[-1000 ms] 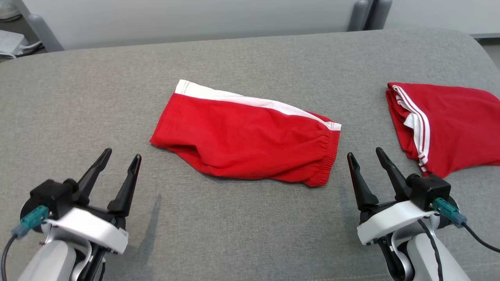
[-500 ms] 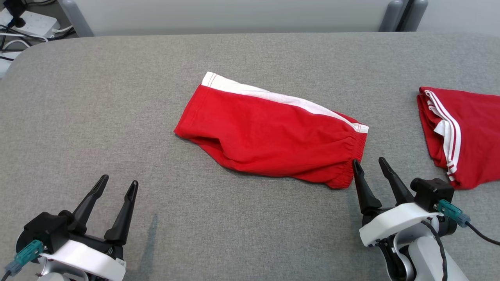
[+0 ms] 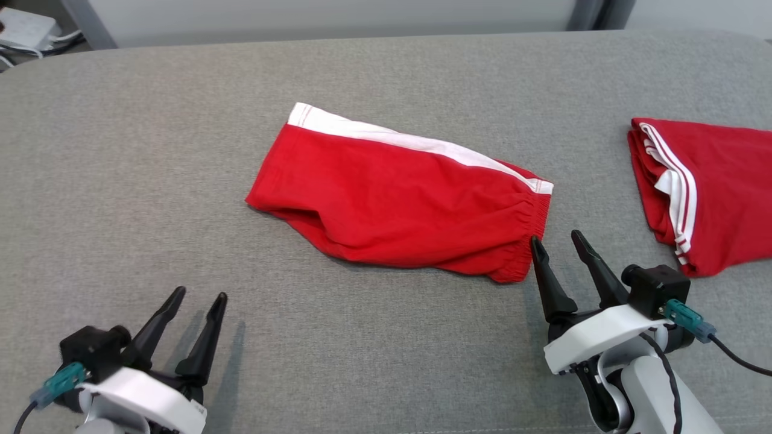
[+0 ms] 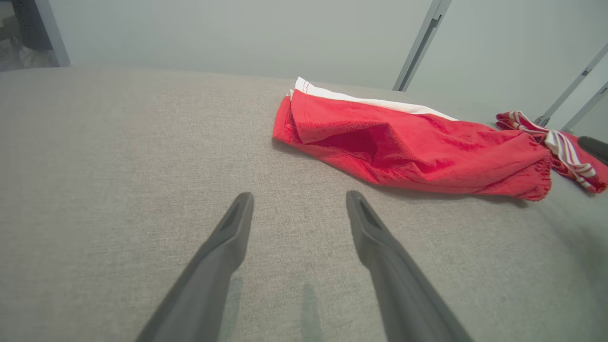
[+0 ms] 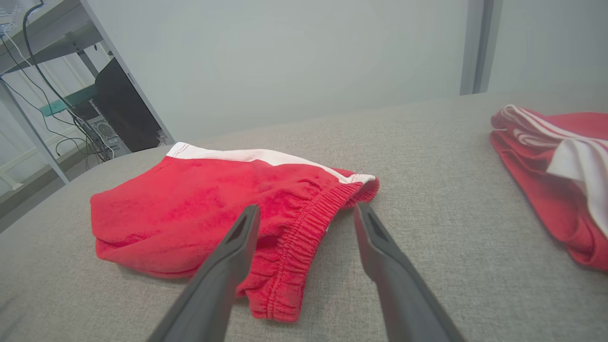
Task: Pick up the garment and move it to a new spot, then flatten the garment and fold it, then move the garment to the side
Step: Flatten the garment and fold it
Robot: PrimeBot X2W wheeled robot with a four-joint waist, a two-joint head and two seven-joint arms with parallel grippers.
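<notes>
Garment (image 3: 398, 199): red shorts with a white side stripe, lying folded over on the grey padded surface (image 3: 386, 66), about mid-table in the head view. Elastic waistband end points toward the robot's right, leg hem toward its left. Cloth is rumpled along the near edge.

Head view, continued. Right gripper (image 3: 555, 236) sits just beside the waistband corner, fingers parted at a moderate gap, nothing between them; the inner fingertip is very close to the cloth, contact cannot be told. Left gripper (image 3: 201, 293) is low at the near left, well apart from the garment, jaws likewise parted and empty. A second red garment (image 3: 718, 193) with white stripes lies folded at the far right, apart from the first.

Left wrist view. Left gripper (image 4: 299, 194) has its fingers spread over bare grey fabric. Garment (image 4: 403, 147) lies ahead and to the right of the tips, white stripe on its far edge. Second red garment (image 4: 570, 156) is beyond its right end.

Right wrist view. Right gripper (image 5: 306, 206) spread wide, holding nothing. Gathered waistband (image 5: 294, 247) appears between the two fingers; the left finger overlaps the red cloth in this view. Second red garment (image 5: 560, 190) at right edge.
</notes>
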